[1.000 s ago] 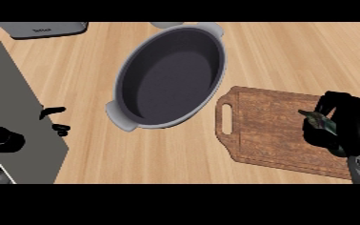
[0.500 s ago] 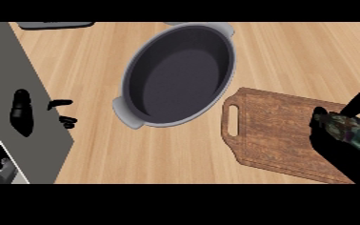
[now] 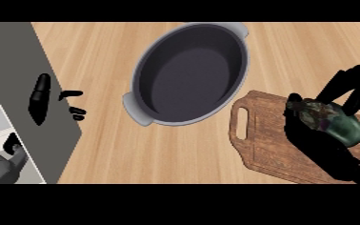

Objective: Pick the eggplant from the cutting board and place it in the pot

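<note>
Left hand (image 3: 41,97) at the far left over a grey surface, fingers straight and relaxed, resting. One grey oval pot (image 3: 141,113) in the middle of the wooden counter (image 3: 91,47), nothing in it. One wooden cutting board (image 3: 264,143) just right of the pot. One eggplant (image 3: 325,119) over the board, right hand (image 3: 316,140) curled around it. Risk: the carry crosses the near rim; a low pass could knock the eggplant against it.
</note>
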Available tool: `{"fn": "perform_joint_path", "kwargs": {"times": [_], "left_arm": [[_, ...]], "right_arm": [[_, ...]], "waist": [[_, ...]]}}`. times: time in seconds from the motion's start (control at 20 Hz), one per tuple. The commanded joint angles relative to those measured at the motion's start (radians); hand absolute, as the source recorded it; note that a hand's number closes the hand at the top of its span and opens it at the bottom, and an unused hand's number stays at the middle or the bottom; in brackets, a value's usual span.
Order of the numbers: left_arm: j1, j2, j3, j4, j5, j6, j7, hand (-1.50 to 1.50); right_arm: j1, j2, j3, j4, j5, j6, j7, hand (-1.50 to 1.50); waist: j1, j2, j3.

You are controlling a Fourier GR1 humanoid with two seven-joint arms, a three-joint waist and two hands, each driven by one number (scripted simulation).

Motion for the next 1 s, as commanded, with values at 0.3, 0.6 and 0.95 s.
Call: {"fn": "perform_joint_path", "kwargs": {"times": [0.3,0.6,0.95], "left_arm": [[-0.072,-0.002,-0.006,0.071,-0.063,0.110,-0.101,0.00],[-0.073,0.020,-0.023,0.102,-0.017,0.077,-0.134,0.00],[-0.124,-0.003,-0.057,0.131,-0.007,0.117,-0.144,0.00]], "right_arm": [[-0.245,0.261,-0.019,0.288,-0.003,0.154,0.168,1.50],[-0.321,0.416,-0.065,0.498,0.006,0.145,0.157,1.50],[-0.325,0.493,-0.206,0.698,-0.065,0.017,0.101,-1.50]], "waist": [[0.048,-0.005,-0.001],[0.062,-0.003,0.001],[0.057,0.006,0.004]]}}
